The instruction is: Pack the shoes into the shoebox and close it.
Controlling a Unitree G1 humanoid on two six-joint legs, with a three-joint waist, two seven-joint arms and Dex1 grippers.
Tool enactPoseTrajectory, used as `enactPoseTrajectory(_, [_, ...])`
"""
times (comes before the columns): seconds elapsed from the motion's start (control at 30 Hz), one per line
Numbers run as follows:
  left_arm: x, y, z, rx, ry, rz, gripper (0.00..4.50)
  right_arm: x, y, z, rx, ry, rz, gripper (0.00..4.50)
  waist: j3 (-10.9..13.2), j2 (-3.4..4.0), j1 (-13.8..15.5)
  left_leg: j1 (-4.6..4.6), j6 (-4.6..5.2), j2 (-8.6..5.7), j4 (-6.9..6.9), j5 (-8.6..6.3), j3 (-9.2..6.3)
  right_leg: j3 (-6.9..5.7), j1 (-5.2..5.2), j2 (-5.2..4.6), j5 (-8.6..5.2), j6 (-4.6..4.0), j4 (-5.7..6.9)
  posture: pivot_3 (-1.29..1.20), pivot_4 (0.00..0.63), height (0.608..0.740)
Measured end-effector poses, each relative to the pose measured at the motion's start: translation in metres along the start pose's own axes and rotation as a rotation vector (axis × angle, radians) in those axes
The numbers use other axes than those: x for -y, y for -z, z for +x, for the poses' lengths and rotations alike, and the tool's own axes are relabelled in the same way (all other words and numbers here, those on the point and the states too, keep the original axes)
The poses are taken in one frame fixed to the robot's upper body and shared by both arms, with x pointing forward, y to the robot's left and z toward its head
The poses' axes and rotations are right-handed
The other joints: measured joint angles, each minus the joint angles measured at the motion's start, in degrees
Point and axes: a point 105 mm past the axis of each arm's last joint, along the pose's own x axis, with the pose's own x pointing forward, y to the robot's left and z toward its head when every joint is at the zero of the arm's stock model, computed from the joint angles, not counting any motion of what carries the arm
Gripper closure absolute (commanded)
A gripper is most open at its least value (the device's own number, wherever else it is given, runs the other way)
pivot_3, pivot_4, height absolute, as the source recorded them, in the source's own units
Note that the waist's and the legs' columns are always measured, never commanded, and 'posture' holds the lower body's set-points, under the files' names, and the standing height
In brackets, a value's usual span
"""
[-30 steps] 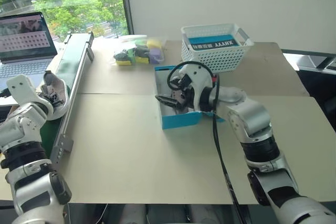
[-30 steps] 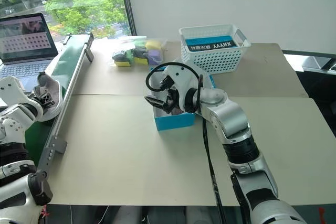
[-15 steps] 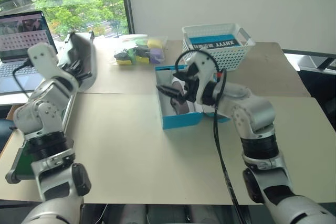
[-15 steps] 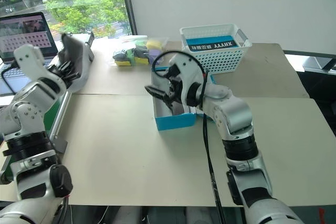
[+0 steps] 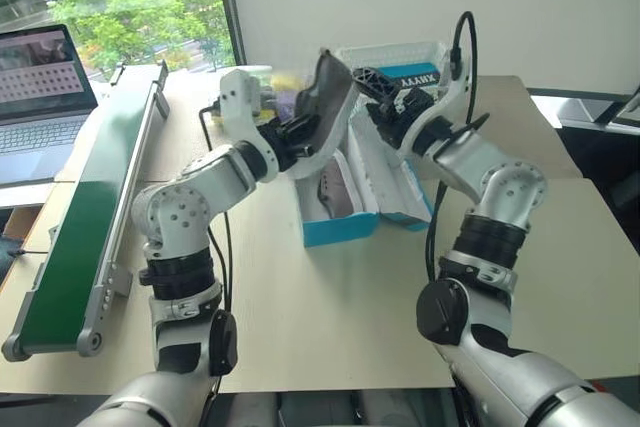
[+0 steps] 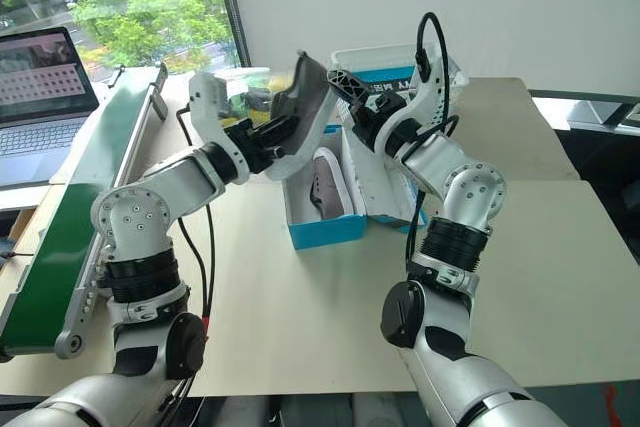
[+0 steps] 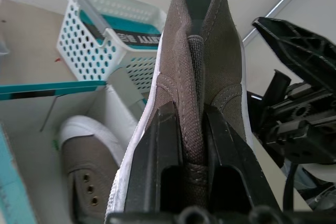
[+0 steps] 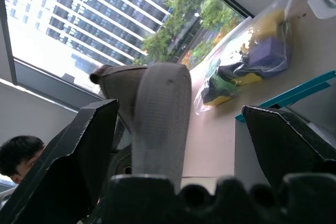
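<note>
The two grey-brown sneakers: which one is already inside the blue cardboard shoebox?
The grey-brown sneaker lying flat in the open blue cardboard shoebox. The other grey-brown sneaker is in the air above the box, pinched by the left gripper.

The table (image 5: 300,307) is seen from above and behind both arms by the two head views. The grey shoe (image 7: 202,77) is framed at close range along the left hand (image 7: 191,145), and again from its heel side between the right hand's spread fingers (image 8: 68,156).
</note>
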Motion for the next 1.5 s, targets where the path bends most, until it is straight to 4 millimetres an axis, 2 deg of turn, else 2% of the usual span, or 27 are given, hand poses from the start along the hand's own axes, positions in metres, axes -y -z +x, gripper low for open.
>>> enactPoseTrajectory(0.1, [0.005, 0.015, 0.004, -0.051, 0.017, -0.002, 4.41, 0.0, 0.001, 0.0, -0.003, 0.009, 0.007, 0.0, 0.0, 0.01, -0.11, 0.0, 0.01, -0.01, 0.0, 0.01, 0.01, 0.01, 0.02, 0.0, 0.0, 0.0, -0.01, 0.0, 0.15, 0.74])
enactPoseTrajectory(0.2, [0.01, 0.028, 0.007, -0.089, 0.042, -0.016, 4.42, 0.002, 0.003, 0.0, -0.015, 0.029, -0.008, 0.68, 0.0, 0.01, -0.05, -0.02, 0.02, 0.0, 0.0, 0.01, 0.01, 0.01, 0.02, 0.0, 0.0, 0.0, -0.03, 0.0, 0.15, 0.74])
enactPoseTrajectory(0.4, [0.015, 0.027, 0.008, -0.085, 0.061, -0.028, 4.42, 0.013, 0.004, -0.005, -0.015, 0.074, -0.023, 2.72, 0.0, 0.01, 0.09, -0.02, 0.03, 0.0, 0.0, 0.02, 0.01, 0.01, 0.02, 0.0, 0.0, 0.0, -0.12, 0.0, 0.15, 0.74])
enactPoseTrajectory(0.5, [0.017, 0.025, 0.008, -0.081, 0.066, -0.02, 4.42, 0.01, 0.003, -0.005, -0.009, 0.07, -0.037, 3.65, 0.01, 0.01, 0.08, -0.01, 0.03, 0.0, 0.0, 0.02, 0.01, 0.01, 0.02, 0.0, 0.0, 0.0, -0.15, 0.0, 0.15, 0.74])
enactPoseTrajectory(0.53, [0.017, 0.024, 0.008, -0.082, 0.066, -0.017, 3.94, 0.009, 0.003, -0.005, -0.006, 0.068, -0.042, 3.9, 0.01, 0.01, 0.08, -0.01, 0.03, 0.0, 0.0, 0.02, 0.02, 0.01, 0.02, 0.0, 0.0, 0.0, -0.15, 0.0, 0.15, 0.74])
enactPoseTrajectory(0.57, [0.017, 0.022, 0.008, -0.083, 0.067, -0.014, 3.47, 0.008, 0.003, -0.005, -0.005, 0.065, -0.049, 3.94, 0.01, 0.02, 0.08, -0.01, 0.03, 0.0, 0.0, 0.02, 0.01, 0.01, 0.02, 0.0, 0.0, 0.0, -0.16, 0.0, 0.15, 0.74])
enactPoseTrajectory(0.6, [0.016, 0.021, 0.007, -0.083, 0.067, -0.013, 3.31, 0.007, 0.003, -0.004, -0.005, 0.066, -0.051, 3.95, 0.01, 0.01, 0.09, -0.01, 0.03, 0.0, 0.0, 0.02, 0.01, 0.01, 0.02, 0.0, 0.0, 0.0, -0.16, 0.0, 0.15, 0.74])
enactPoseTrajectory(0.7, [0.016, 0.012, 0.001, -0.068, 0.084, -0.013, 2.14, 0.008, 0.008, -0.003, -0.023, 0.072, -0.063, 3.97, 0.01, 0.02, 0.07, -0.01, 0.03, 0.0, -0.01, 0.02, 0.01, 0.01, 0.02, 0.0, 0.0, 0.0, -0.16, 0.0, 0.15, 0.74])
enactPoseTrajectory(0.77, [0.016, 0.008, -0.004, -0.068, 0.084, 0.009, 1.56, 0.009, 0.01, -0.003, -0.036, 0.081, -0.08, 3.98, 0.01, 0.02, 0.12, -0.02, 0.03, 0.0, -0.01, 0.02, 0.01, 0.01, 0.02, 0.0, 0.0, 0.0, -0.16, 0.0, 0.15, 0.74])
enactPoseTrajectory(0.8, [0.013, 0.005, -0.008, -0.076, 0.072, 0.043, 1.56, 0.009, 0.011, -0.002, -0.042, 0.081, -0.084, 3.98, 0.01, 0.02, 0.08, -0.02, 0.03, 0.0, -0.02, 0.02, 0.01, 0.01, 0.02, 0.0, 0.0, 0.0, -0.15, 0.0, 0.15, 0.74])
enactPoseTrajectory(0.9, [-0.015, -0.007, -0.025, -0.102, -0.036, 0.165, 1.56, 0.01, 0.012, -0.001, -0.049, 0.079, -0.082, 3.98, 0.02, 0.04, -0.4, 0.04, 0.02, 0.0, -0.08, 0.03, 0.01, 0.02, 0.0, 0.02, 0.0, 0.0, -0.16, 0.0, 0.15, 0.74])
enactPoseTrajectory(0.97, [-0.044, -0.017, -0.042, -0.122, -0.144, 0.235, 1.56, 0.008, 0.012, 0.002, -0.065, 0.071, -0.095, 3.98, 0.06, 0.09, -0.96, 0.06, -0.01, -0.01, -0.13, 0.05, 0.04, 0.06, -0.07, 0.03, 0.0, 0.0, -0.17, 0.0, 0.15, 0.74])
enactPoseTrajectory(1.0, [-0.067, -0.028, -0.056, -0.131, -0.235, 0.27, 1.56, 0.005, 0.008, 0.003, -0.067, 0.062, -0.12, 3.98, 0.08, 0.12, -1.06, 0.02, -0.06, -0.02, -0.23, 0.1, 0.09, 0.12, -0.23, 0.03, 0.0, 0.0, -0.2, 0.0, 0.15, 0.74])
enactPoseTrajectory(1.07, [-0.085, -0.045, -0.074, -0.115, -0.312, 0.305, 1.56, 0.002, 0.0, 0.006, -0.06, 0.054, -0.153, 3.98, 0.08, 0.12, -0.9, -0.04, -0.09, -0.03, -0.33, 0.18, 0.07, 0.09, -0.34, 0.02, 0.0, 0.0, -0.21, 0.0, 0.15, 0.74])
enactPoseTrajectory(1.13, [-0.09, -0.059, -0.084, -0.088, -0.334, 0.339, 1.56, -0.003, 0.001, 0.015, -0.081, 0.032, -0.182, 3.98, 0.08, 0.12, -0.82, -0.04, -0.1, -0.02, -0.35, 0.18, 0.08, 0.09, -0.32, 0.01, 0.0, 0.0, -0.22, 0.0, 0.15, 0.74])
enactPoseTrajectory(1.2, [-0.091, -0.061, -0.086, -0.085, -0.339, 0.354, 1.56, -0.008, 0.009, 0.025, -0.117, 0.009, -0.227, 3.98, 0.08, 0.12, -0.79, -0.04, -0.1, -0.03, -0.38, 0.19, 0.1, 0.09, -0.32, 0.0, 0.0, 0.0, -0.22, 0.0, 0.15, 0.74])
enactPoseTrajectory(1.3, [-0.096, -0.052, -0.09, -0.111, -0.361, 0.355, 1.56, -0.012, 0.029, 0.048, -0.201, -0.041, -0.315, 3.98, 0.08, 0.12, -0.83, -0.06, -0.11, -0.01, -0.39, 0.19, 0.12, 0.1, -0.35, 0.0, 0.0, 0.0, -0.18, 0.0, 0.15, 0.74])
enactPoseTrajectory(1.37, [-0.096, -0.046, -0.092, -0.131, -0.369, 0.363, 1.56, -0.008, 0.038, 0.058, -0.239, -0.061, -0.376, 3.98, 0.08, 0.12, -0.82, -0.11, -0.12, 0.0, -0.39, 0.2, 0.12, 0.1, -0.39, 0.0, 0.0, 0.0, -0.12, 0.0, 0.15, 0.74])
enactPoseTrajectory(1.5, [-0.087, -0.046, -0.094, -0.129, -0.355, 0.387, 1.56, 0.004, 0.052, 0.066, -0.307, -0.077, -0.465, 3.98, 0.08, 0.12, -0.75, -0.25, -0.17, 0.01, -0.4, 0.23, 0.11, 0.09, -0.48, -0.01, 0.0, 0.0, -0.06, 0.0, 0.15, 0.74])
